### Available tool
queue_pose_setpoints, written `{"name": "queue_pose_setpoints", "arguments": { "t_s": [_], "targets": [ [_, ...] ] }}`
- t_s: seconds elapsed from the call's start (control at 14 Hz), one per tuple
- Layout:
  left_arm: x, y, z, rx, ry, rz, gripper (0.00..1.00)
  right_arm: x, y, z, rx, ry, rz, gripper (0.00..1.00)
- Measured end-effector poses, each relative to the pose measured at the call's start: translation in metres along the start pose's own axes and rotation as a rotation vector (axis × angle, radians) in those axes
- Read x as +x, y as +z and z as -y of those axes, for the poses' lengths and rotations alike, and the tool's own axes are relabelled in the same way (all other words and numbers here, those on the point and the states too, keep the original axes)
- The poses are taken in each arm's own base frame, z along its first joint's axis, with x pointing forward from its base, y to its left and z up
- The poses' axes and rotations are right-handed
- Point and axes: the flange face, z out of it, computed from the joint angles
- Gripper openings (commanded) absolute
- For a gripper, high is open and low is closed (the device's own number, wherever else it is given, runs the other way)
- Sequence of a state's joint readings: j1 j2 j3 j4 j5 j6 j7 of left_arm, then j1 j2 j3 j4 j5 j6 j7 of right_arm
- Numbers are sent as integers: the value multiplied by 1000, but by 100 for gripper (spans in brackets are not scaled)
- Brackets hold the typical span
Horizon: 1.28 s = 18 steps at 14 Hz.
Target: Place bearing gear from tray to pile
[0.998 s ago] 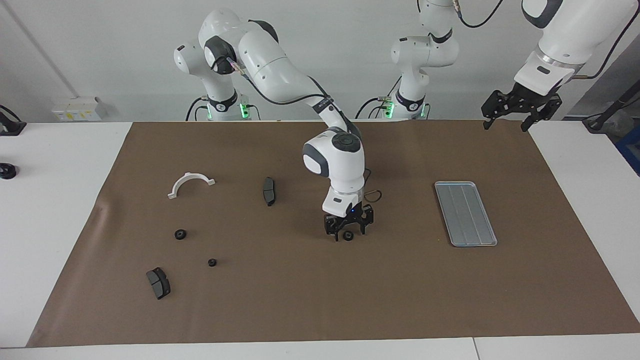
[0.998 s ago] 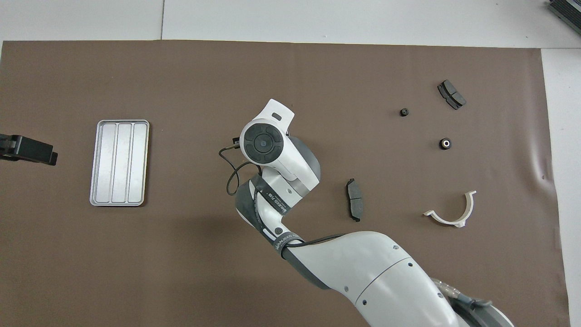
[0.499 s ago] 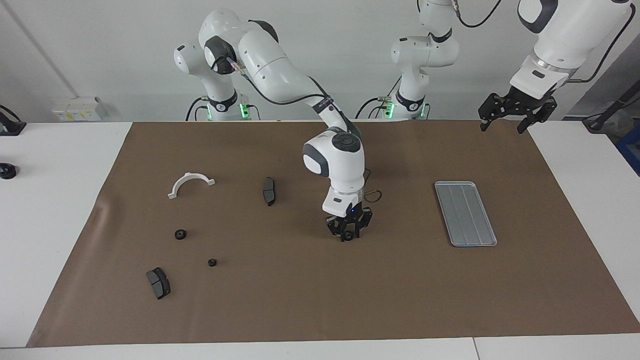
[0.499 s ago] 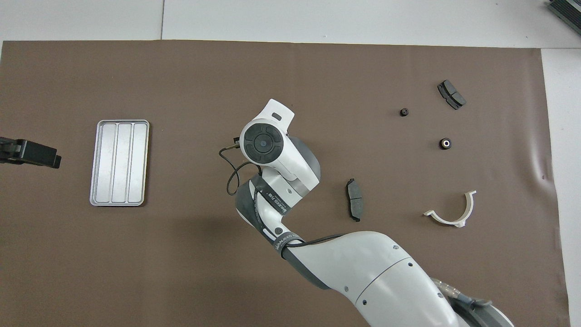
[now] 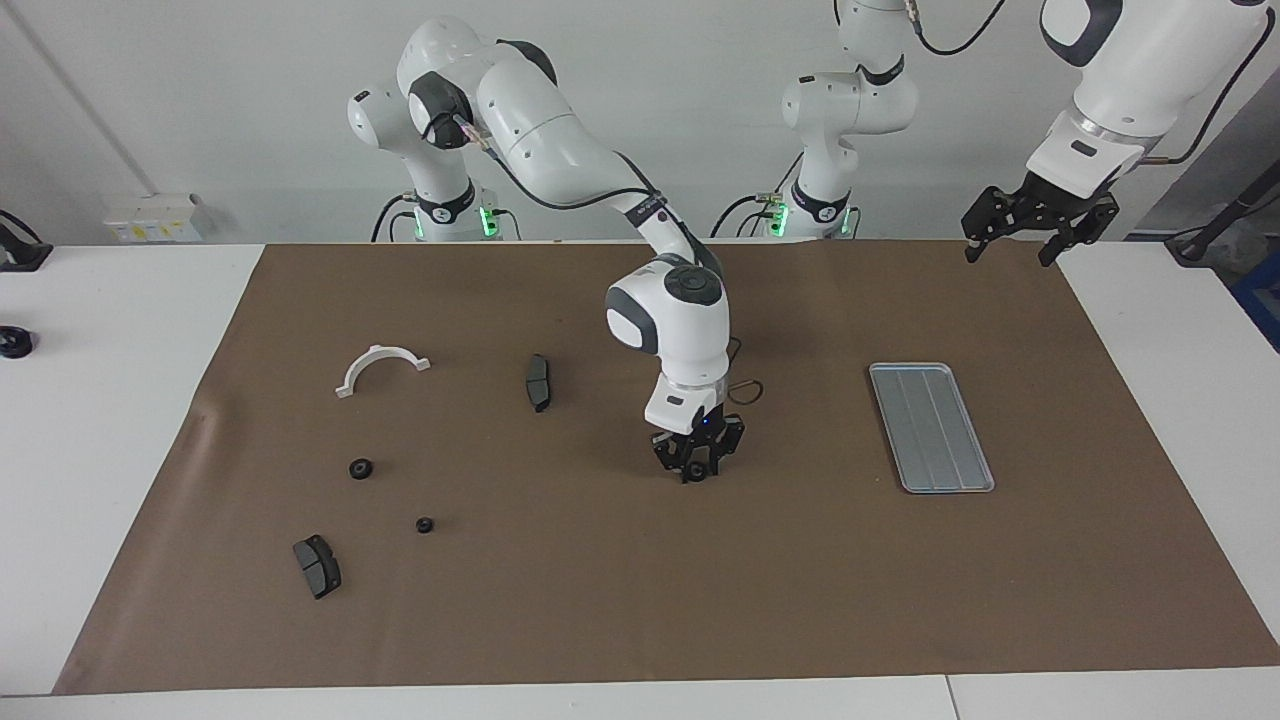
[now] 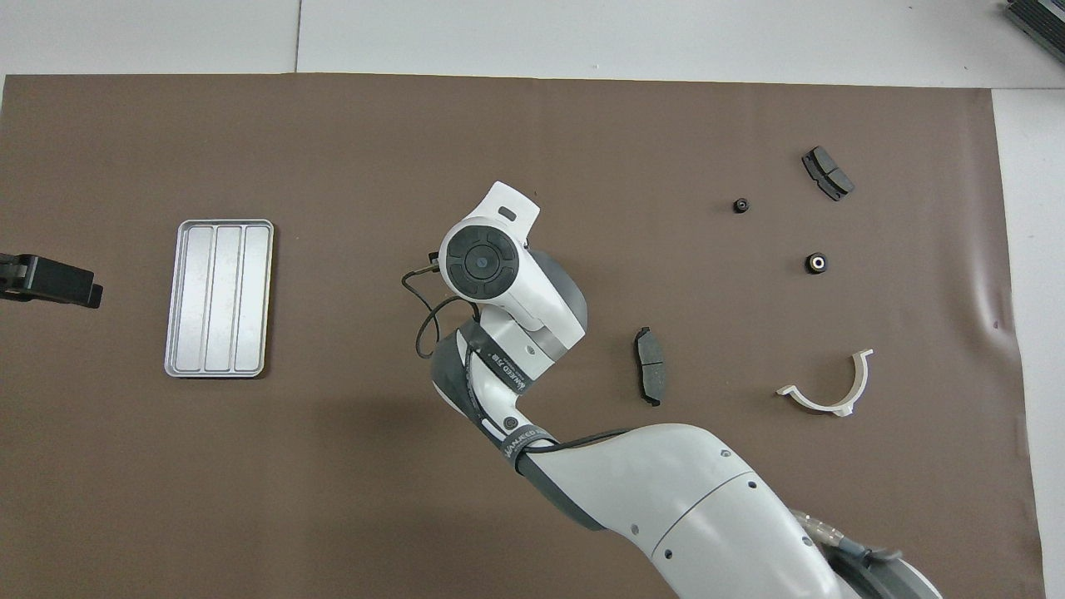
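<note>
While the right pincer (image 5: 694, 470) is hidden under its own wrist in the overhead view, it is seen from the facing view lowered upright onto the surface (image 5: 560, 600), part open around a bearing gear (image 5: 694, 468) between tray (image 5: 931, 427) and brake pad (image 5: 538, 382). Raised by the surface's edge, the left pincer (image 5: 1008, 243) is spread apart.

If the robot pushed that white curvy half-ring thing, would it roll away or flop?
Probably neither. The white half-ring bracket lies flat on the brown mat, so it would likely slide or spin. It keeps a crisp arch with tabs at its ends, so it looks stiff. Being thin, it is probably light.
</note>
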<state>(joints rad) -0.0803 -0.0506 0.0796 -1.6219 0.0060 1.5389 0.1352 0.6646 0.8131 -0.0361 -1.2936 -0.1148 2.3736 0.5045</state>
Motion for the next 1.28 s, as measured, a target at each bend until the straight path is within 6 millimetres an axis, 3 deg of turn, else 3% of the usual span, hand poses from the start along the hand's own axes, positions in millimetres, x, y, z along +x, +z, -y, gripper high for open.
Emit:
{"name": "queue_pose_setpoints", "arguments": {
  "t_s": [0.14,0.21,0.36,0.43,0.86,1.07,1.28],
  "targets": [
    [-1,1,5,-1,-9,1,100,0,0,0,0,0,0,48],
    [-1,1,6,-1,-11,1,100,0,0,0,-1,0,0,42],
    [-1,0,6,0,-12,-2,100,0,0,-1,-5,-2,4,10],
    [-1,0,7,0,-13,-5,100,1,-1,-3,-14,-4,6,0],
    [-1,0,8,1,-33,-10,100,2,-2,-8,-24,3,16,0],
    [0,-1,9,2,-33,-20,100,22,-21,-48,-56,57,31,0],
    [0,-2,11,3,-37,-29,100,50,-70,-123,-80,120,20,0]
  ]
}}
